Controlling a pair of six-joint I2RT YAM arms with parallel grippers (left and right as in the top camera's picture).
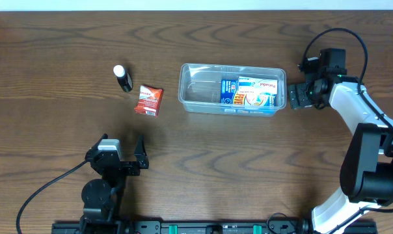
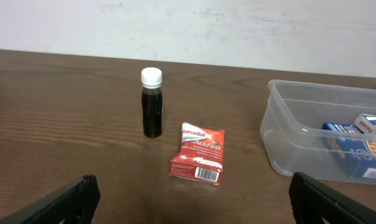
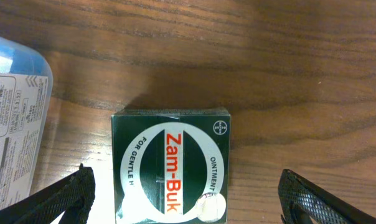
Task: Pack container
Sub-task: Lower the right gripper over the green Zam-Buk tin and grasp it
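I see the container [image 1: 196,88] right of centre, two boxes inside. Bottle [image 1: 123,78], sachet [image 1: 148,100] (both left) and Zam-Buk box [image 3: 170,165] lie outside; left gripper [image 1: 123,147] and right gripper [image 3: 188,190] gape, empty.

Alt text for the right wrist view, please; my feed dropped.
A green Zam-Buk box lies on the wooden table between the right gripper's open fingers, untouched. At the left edge is the clear container's corner, a printed carton inside.
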